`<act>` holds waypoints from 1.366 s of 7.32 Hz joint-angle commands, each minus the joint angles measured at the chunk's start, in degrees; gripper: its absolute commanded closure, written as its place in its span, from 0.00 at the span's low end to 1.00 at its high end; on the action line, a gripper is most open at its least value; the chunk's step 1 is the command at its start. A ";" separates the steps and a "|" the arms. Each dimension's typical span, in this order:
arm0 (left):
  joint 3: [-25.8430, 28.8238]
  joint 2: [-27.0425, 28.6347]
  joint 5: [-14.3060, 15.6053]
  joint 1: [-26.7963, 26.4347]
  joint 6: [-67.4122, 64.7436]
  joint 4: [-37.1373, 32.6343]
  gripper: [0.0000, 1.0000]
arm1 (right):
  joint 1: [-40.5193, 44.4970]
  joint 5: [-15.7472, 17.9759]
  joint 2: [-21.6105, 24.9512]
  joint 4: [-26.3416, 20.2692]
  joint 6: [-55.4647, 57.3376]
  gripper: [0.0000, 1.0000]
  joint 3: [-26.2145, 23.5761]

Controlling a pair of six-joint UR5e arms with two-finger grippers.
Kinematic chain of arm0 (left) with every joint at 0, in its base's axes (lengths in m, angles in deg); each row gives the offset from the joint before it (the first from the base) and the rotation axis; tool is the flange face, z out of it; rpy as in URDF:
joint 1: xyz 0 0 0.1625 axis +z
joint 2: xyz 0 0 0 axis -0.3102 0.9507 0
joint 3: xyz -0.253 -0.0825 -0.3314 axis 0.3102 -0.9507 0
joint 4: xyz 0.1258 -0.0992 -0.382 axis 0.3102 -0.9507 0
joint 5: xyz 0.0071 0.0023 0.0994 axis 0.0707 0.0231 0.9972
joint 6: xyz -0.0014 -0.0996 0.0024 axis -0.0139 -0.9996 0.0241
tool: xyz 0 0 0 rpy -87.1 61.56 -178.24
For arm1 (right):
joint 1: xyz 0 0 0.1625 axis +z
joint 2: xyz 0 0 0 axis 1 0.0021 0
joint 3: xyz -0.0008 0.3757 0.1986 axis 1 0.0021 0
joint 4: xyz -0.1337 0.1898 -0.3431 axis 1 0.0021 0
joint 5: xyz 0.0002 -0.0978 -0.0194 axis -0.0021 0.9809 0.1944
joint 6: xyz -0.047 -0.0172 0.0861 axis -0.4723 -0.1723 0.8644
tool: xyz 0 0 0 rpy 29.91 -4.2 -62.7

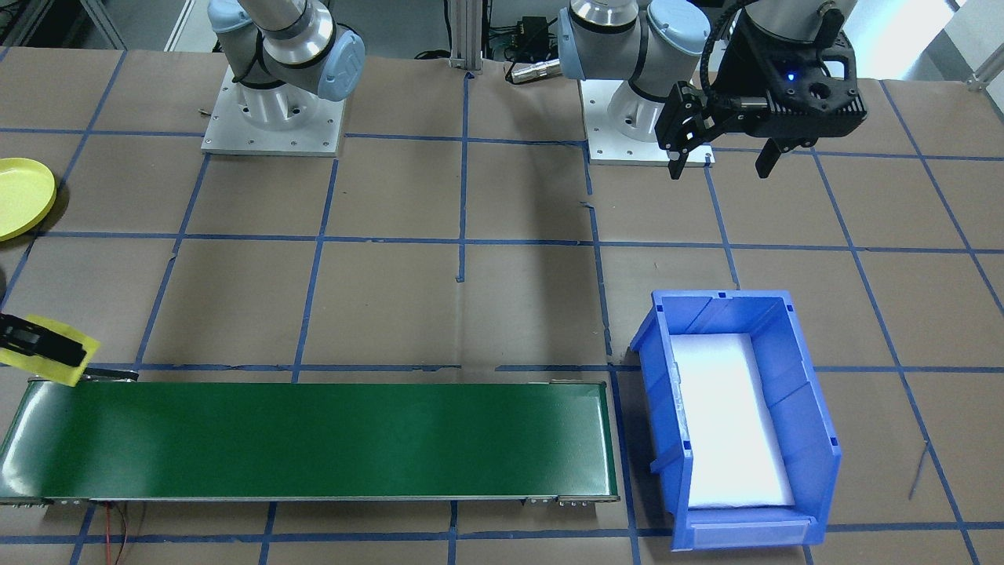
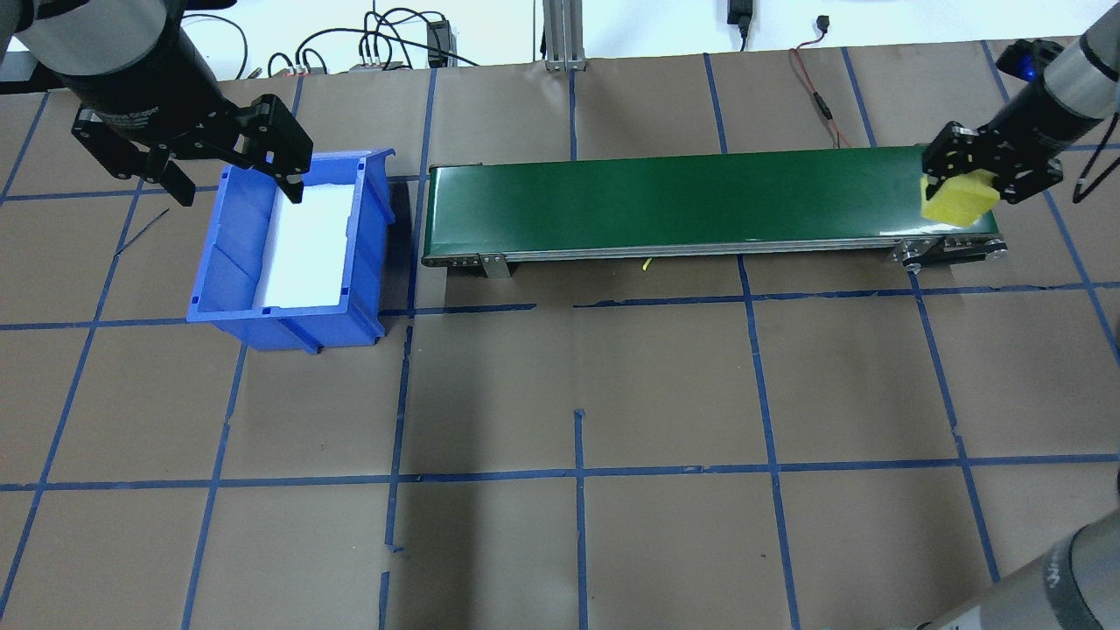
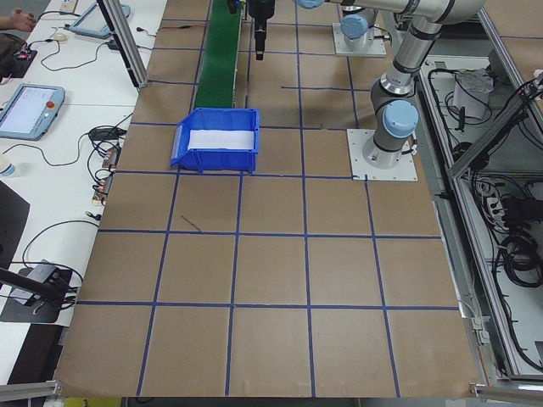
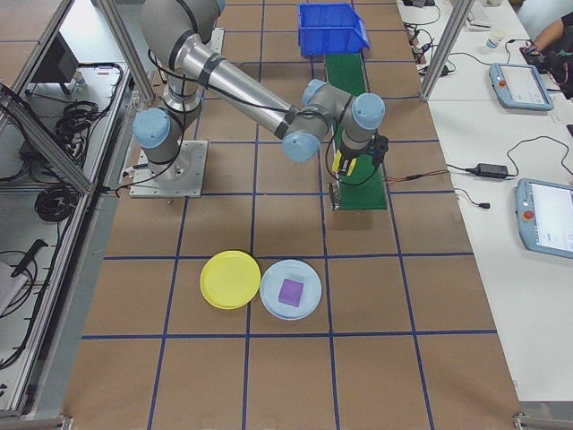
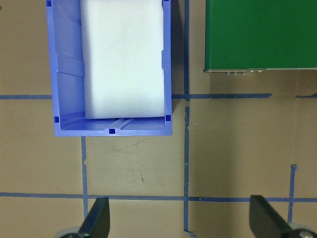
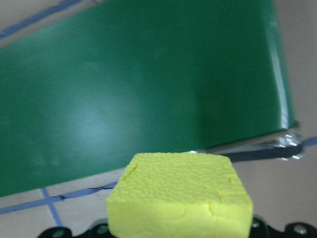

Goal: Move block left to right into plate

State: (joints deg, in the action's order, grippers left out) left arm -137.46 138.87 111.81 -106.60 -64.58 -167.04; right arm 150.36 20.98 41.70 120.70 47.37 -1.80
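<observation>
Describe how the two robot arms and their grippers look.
Both arms are silver metal tubes with pale blue joint caps on square white base plates. Each carries a black two-finger gripper: the left gripper shows a small blue light and a black cable; the right gripper looks alike.

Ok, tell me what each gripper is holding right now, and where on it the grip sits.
The right gripper holds the yellow foam block, its fingers pinching two opposite side faces, above the green conveyor belt's end. The left gripper is open and holds nothing.

yellow plate [image 4: 230, 279] touching pale plate [image 4: 291, 290]
</observation>
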 commanded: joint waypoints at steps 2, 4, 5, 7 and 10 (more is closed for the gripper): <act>0.00 -0.01 0.00 0.02 0.09 0.00 0.00 | -21.10 6.43 1.98 0.24 -21.27 0.69 -8.25; 0.00 -0.01 0.00 0.11 0.09 0.00 0.00 | -35.89 6.43 1.98 5.14 -33.60 0.69 -12.66; 0.00 -0.01 0.00 0.11 0.18 0.00 0.00 | -42.14 7.30 1.98 6.74 -38.81 0.69 -13.72; 0.00 0.08 0.00 0.11 0.27 0.00 0.00 | -45.89 7.22 1.89 6.84 -41.58 0.64 -16.09; 0.09 -0.01 -0.09 0.11 0.18 0.00 0.00 | -45.98 8.28 1.71 11.15 -43.78 0.00 -16.54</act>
State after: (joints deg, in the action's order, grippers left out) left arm -137.39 138.93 111.76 -106.49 -64.37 -167.04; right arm 104.49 29.19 43.49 131.15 4.03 -18.28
